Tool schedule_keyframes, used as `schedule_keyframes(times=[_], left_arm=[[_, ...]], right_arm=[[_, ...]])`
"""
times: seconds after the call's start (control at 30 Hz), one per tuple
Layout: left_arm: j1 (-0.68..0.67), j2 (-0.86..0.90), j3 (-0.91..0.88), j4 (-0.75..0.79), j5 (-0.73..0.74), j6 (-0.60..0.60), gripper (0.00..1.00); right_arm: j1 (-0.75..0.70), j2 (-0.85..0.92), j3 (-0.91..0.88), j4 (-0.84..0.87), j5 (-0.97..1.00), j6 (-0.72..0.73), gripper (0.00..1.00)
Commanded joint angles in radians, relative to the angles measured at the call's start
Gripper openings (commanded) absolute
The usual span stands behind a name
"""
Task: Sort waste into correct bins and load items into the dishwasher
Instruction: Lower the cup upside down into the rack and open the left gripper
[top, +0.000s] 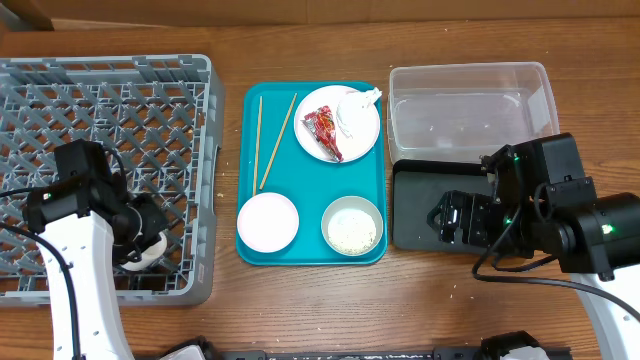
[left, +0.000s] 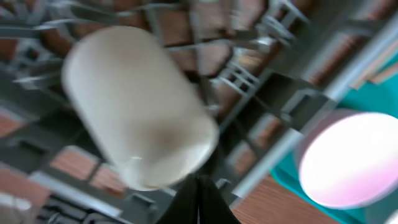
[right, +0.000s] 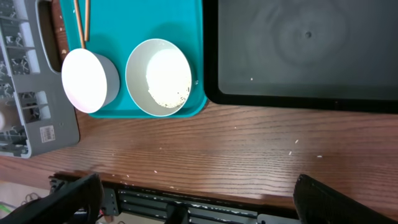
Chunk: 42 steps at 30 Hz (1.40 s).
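Black jaws of the left gripper (left: 199, 198) are pressed together, gripping nothing; the white cup (left: 137, 106) lies just beyond them in the grey dish rack (left: 286, 87). The right gripper (right: 198, 193) jaws stand wide apart, empty, over the black tray (right: 298, 56).

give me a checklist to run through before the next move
1. white cup in the dish rack: ok.
2. left end effector clear of the cup: cannot tell; fingers shut, cup not between them.
3. right end effector open and empty: ok.
4. red wrapper and napkin binned: not ok, both on the plate.
5. grey-green bowl emptied: not ok, rice inside.
6. chopsticks loaded: not ok, on the teal tray.
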<state>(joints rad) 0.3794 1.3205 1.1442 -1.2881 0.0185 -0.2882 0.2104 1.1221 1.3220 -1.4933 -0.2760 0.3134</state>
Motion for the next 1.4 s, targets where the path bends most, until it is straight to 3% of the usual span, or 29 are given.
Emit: schedule_keyframes(times=[0.0, 0.37, 0.53, 0.8, 1.0, 1.2, 1.37], left_arm=[[0.002, 0.0, 0.001, 0.003, -0.134, -0.084, 0.05], [0.0, 0.0, -0.005, 0.012, -0.147, -0.082, 0.04], [0.0, 0.0, -0.006, 0.034, -0.024, 0.04, 0.04], [0.0, 0.0, -0.068, 0.055, -0.037, 0.078, 0.04], [0.003, 0.0, -0.145, 0.099, -0.094, 0.011, 0.04], [0.003, -0.002, -0.098, 0.064, -0.108, 0.009, 0.04], [0.021, -0.002, -0.028, 0.012, -0.168, -0.073, 0.04]], right_arm=[[0.005, -0.006, 0.008, 0.003, 0.014, -0.007, 1.0], [0.005, -0.006, 0.008, 0.002, 0.014, -0.007, 1.0], [0.005, -0.006, 0.008, 0.003, 0.014, -0.008, 1.0], [0.005, -0.006, 0.008, 0.007, 0.014, -0.008, 1.0], [0.005, -0.006, 0.008, 0.006, 0.014, -0.008, 1.0], [0.005, -0.006, 0.008, 0.01, 0.014, -0.008, 1.0], [0.005, -0.006, 0.008, 0.011, 0.015, -0.008, 0.99]])
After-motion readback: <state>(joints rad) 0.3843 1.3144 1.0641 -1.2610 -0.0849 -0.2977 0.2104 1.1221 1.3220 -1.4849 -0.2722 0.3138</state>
